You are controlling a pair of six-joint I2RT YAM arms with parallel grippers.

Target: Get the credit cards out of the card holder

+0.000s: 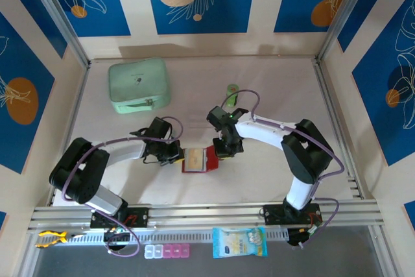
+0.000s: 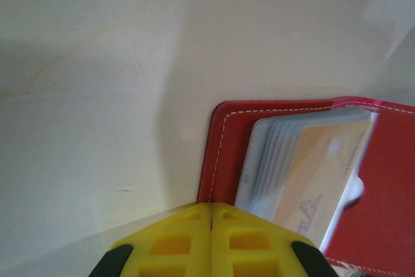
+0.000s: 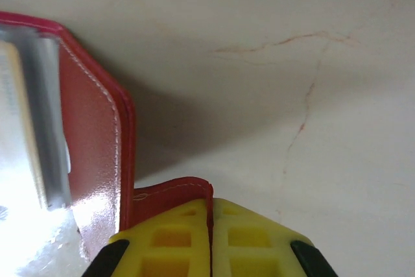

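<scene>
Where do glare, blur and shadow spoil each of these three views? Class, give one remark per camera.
Top external: sharp and evenly lit, with soft arm shadows on the table. Left wrist: the left gripper is out of focus, and a grey shadow lies beside the card holder. Right wrist: glare whitens the clear sleeves at lower left; the right gripper is blurred.

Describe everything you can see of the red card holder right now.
The card holder is a small dark red folding wallet, glossy like leather, white-stitched at the edges. It lies open on the table, showing greyish clear sleeves with a tan credit card in front. The left gripper is shut on its left edge, the right gripper on a red flap opposite.
</scene>
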